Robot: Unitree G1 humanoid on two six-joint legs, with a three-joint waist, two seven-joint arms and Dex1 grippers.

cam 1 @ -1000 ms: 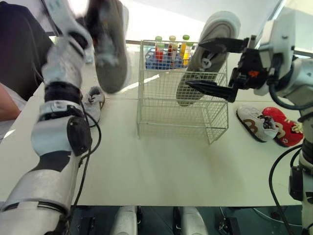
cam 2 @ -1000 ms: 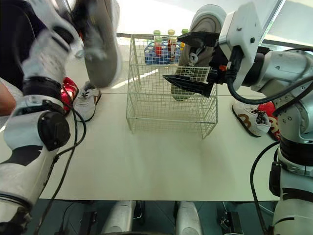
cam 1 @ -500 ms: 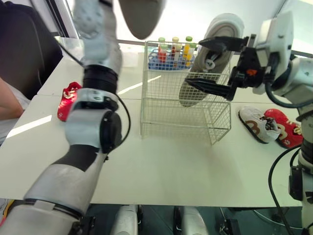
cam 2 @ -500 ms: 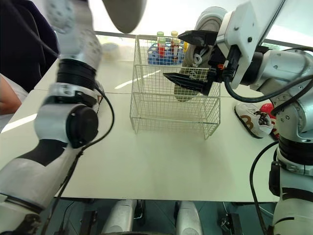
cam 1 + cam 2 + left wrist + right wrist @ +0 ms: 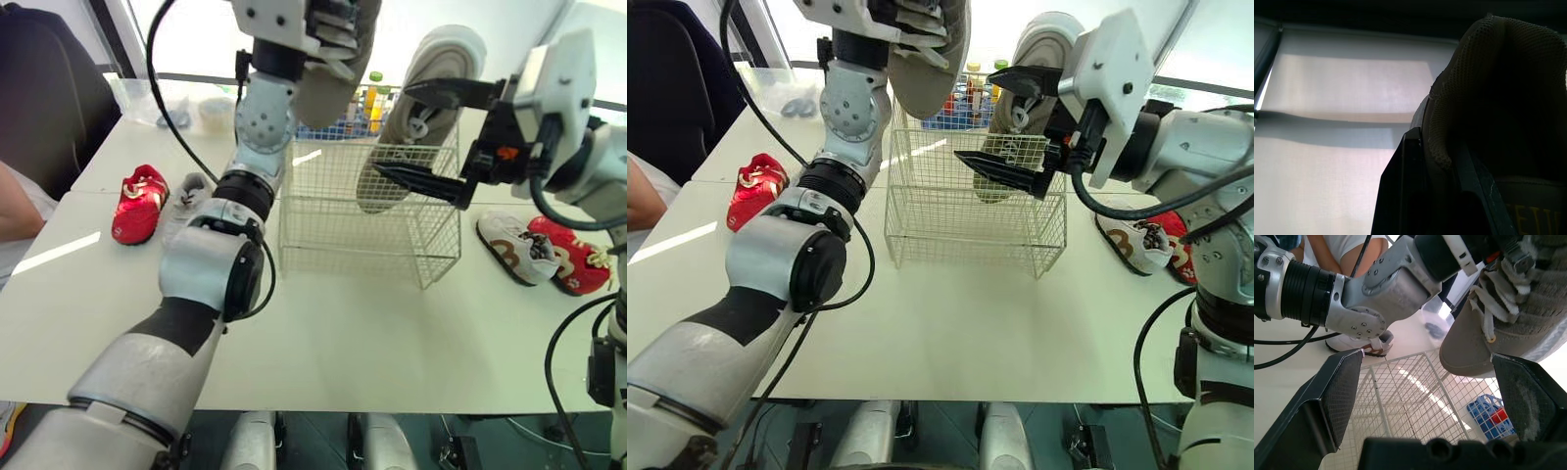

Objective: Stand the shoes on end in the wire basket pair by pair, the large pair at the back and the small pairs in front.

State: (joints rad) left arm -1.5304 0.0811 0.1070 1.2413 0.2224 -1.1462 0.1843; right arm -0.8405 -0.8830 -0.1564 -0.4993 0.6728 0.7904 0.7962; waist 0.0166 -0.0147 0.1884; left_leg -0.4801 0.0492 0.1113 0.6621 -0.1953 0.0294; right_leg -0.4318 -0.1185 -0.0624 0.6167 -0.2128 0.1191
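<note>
Left arm [image 5: 186, 294]: silver-grey shells, with one black round joint cap and a black panel below it.
Left cable [image 5: 155, 83]: thin and black, running beside the shells.
Screws [image 5: 1359, 328]: small, set in a silver metal housing next to a ribbed black collar.
Left pincer [image 5: 1437, 164]: flat black fingers [image 5: 1400, 196].
Right arm [image 5: 600, 162]: pale grey shells, with a white boxy block at the wrist.
Mark [image 5: 506, 151]: small and orange, on the black wrist part.
Right cable [image 5: 560, 338]: black and thick.
Right pincer [image 5: 392, 127]: two black wedge-shaped fingers with rough pads [image 5: 1528, 396], on a black base with round holes.

White table [image 5: 392, 333], bright window [image 5: 196, 44]
</note>
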